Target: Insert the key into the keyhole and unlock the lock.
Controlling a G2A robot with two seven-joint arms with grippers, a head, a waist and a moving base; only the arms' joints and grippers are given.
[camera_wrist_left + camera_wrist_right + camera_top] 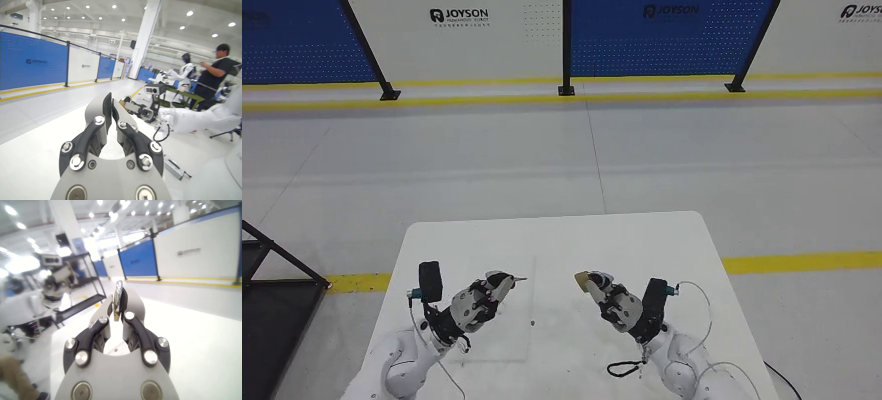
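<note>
Right gripper (119,297): shut tight on the lock (116,311), a brass padlock with a silver shackle, pinched edge-on between the pads and held up off the white table (552,240), on its near right part.

Left gripper (112,107): pads pressed almost together, pinching the key (516,279). Its thin blade sticks out past the fingertips toward the lock.

Relation: key tip and lock face each other above the near middle of the table, close but with a clear gap between them.

Step in hand, by my reading: lining up before insertion, with the key not yet in the keyhole.

Next move calls for: bringing the blade onto the keyhole's line, turned to match the slot, then a straight, gentle push. The keyhole itself is too small to make out.
</note>
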